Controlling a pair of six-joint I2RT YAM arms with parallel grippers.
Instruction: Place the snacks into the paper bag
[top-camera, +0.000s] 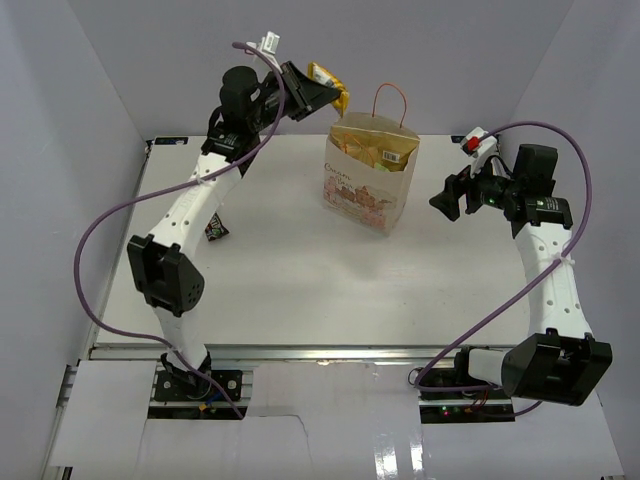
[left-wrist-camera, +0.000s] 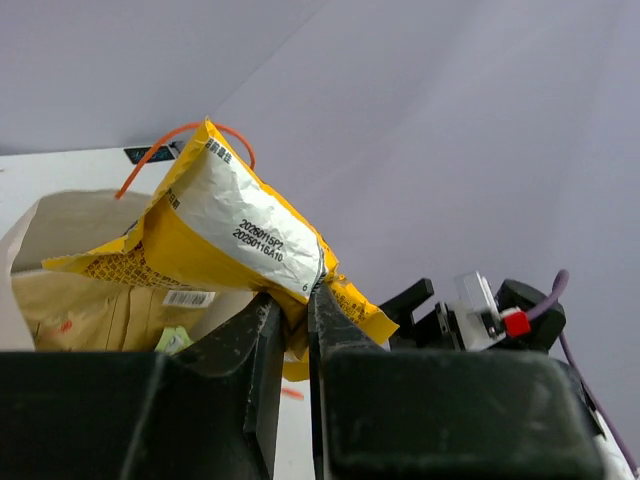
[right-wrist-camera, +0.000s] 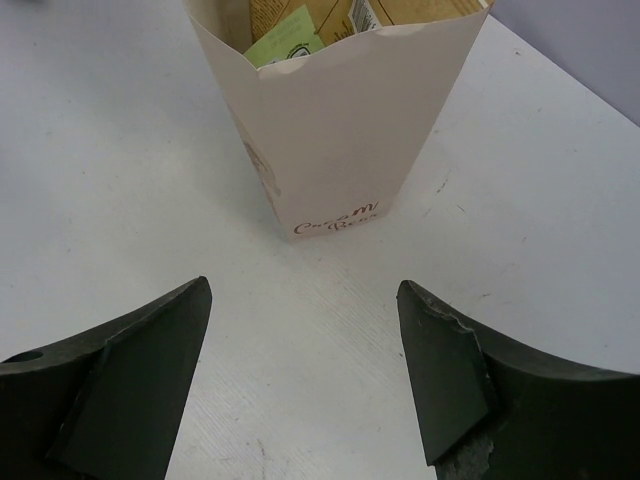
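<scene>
1. Left wrist view: yellow packet (left-wrist-camera: 235, 250), silver-backed, pinched at its lower edge by left gripper (left-wrist-camera: 297, 330), jaws clamped on it, raised near the paper bag's (top-camera: 365, 195) mouth.
2. Paper bag upright mid-table (top-camera: 300, 290), orange handles (top-camera: 392, 100) up, large chip bag (top-camera: 375, 145) and green packet (right-wrist-camera: 285, 35) inside.
3. Right gripper (right-wrist-camera: 300, 370) beside the bag, clear of it, jaws wide apart, holding nothing.
4. Small dark packet (top-camera: 217, 231) lying on the table beside the left arm.

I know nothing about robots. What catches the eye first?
The left arm's fingers pinch a yellow packet high, just left of the open paper bag. That tan bag stands upright at the back of the table, snacks inside. The right arm's fingers hang spread and empty to its right.
</scene>
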